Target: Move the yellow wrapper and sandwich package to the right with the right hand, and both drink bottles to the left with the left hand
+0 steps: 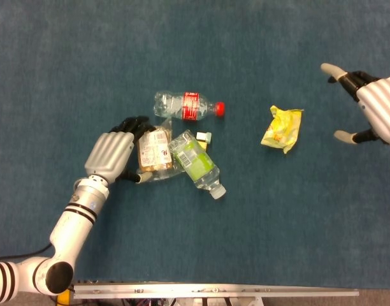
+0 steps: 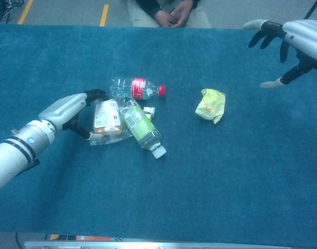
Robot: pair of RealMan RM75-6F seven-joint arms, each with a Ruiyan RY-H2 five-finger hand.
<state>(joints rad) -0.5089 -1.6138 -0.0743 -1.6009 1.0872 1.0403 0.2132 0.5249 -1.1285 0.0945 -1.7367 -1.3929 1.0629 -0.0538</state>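
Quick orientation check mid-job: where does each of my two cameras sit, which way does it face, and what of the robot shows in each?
Head view: high up, looking almost straight down on the blue table; shows left arm and left hand, right hand.
Chest view: lower, looking forward across the table to a seated person; left hand, right hand.
Both share the sandwich package, green-label bottle, red-cap bottle, yellow wrapper.

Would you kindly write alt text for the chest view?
The left hand grips the sandwich package beside two lying bottles, red-labelled and green-labelled. The yellow wrapper lies apart; the right hand hovers open, far right.
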